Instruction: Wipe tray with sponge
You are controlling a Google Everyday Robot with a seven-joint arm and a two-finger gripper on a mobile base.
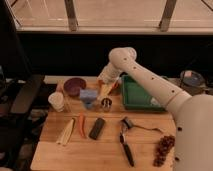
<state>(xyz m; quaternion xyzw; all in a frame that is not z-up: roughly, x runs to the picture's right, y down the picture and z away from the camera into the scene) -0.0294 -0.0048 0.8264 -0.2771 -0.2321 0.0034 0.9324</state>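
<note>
I had the hand out over the left middle of the worktop, hanging just right of the sponge and in front of the orange bowl, most of which it blocked from me. Open or closed, I could not tell from this angle, and I saw nothing I could call held. The sponge sat apart from the tray, pale blue, apparently perched on or right against the little blue cup, with the metal cup close on its right and the purple bowl behind it. The tray lay further right, under the arm's reach, and unwiped as far as I could judge. My read on the sponge: light and soft, so it would squash rather than slip, and a firm pinch across its short sides from above looked safest. The worry was its footing; if it was resting on that cup, a sideways nudge could tip it off or drag the cup along. I reckoned the pickup was the step in hand, the wiping all to come.
</note>
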